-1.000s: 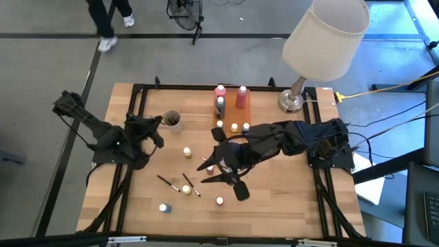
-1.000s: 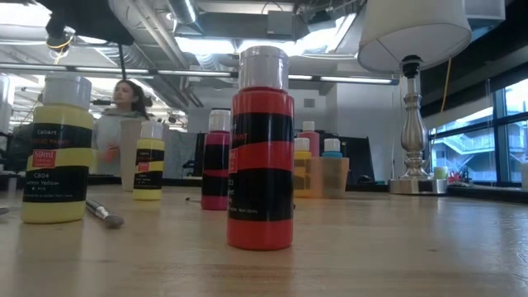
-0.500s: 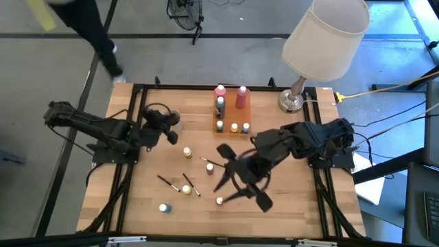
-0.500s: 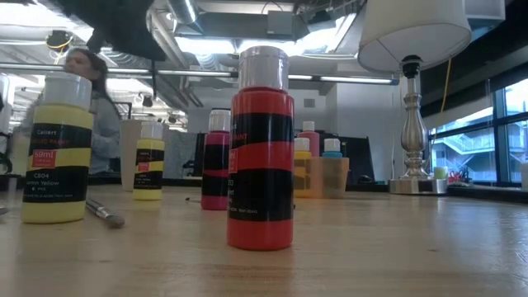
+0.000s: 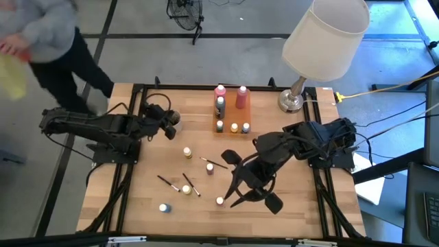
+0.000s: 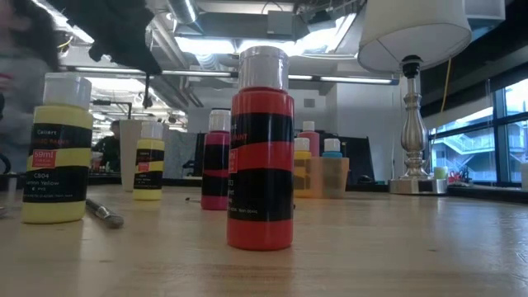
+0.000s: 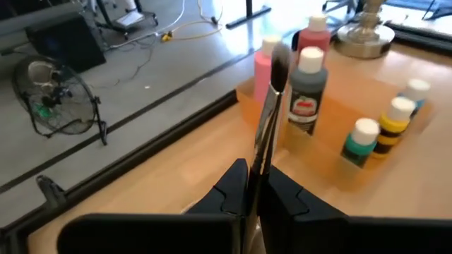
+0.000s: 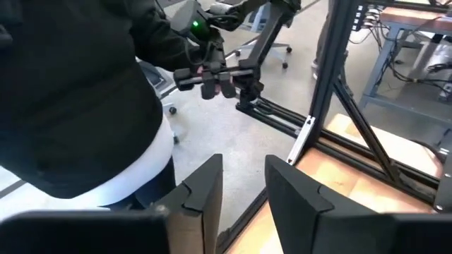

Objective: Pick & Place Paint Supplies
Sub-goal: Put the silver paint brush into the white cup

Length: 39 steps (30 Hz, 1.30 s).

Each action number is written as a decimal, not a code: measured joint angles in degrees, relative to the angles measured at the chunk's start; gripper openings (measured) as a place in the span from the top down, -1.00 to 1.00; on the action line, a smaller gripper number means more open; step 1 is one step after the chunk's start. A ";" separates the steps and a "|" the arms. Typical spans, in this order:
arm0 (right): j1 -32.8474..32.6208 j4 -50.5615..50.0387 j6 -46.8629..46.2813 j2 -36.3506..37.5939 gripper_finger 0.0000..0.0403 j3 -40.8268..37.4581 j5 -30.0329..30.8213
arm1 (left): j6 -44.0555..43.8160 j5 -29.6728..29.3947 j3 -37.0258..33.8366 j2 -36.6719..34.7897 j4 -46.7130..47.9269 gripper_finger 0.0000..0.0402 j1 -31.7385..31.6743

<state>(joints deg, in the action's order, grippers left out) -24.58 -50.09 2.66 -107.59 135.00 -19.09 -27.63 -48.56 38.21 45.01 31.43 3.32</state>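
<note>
Person (image 5: 41,41) now beside wooden table (image 5: 288,199); lamp (image 5: 322,41) unmoved.

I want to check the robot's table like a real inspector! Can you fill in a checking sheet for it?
Surface: wooden table, bare patches visible.
Job's things: small bottles grouped on an orange tray; others and brushes scattered.
Clutter: lamp at a far corner.
Grippers: left gripper shut on a brush; right gripper open, empty, above a white-capped bottle.
Cables: yellow cable beside the lamp.
Surroundings: person, floor fan.
</note>
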 joint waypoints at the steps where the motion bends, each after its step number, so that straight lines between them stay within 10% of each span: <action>1: 0.22 0.04 -0.02 0.00 0.48 0.00 -0.42 | 0.27 0.38 -0.15 0.00 -0.03 0.94 -0.71; 39: 1.73 -1.38 -1.79 0.87 0.55 0.00 -1.05 | -3.11 7.12 -13.63 -1.03 -11.95 0.87 -6.06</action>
<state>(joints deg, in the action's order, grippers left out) -22.85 -51.47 0.86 -106.72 135.00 -20.14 -30.74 -41.44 24.59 43.99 19.49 -2.74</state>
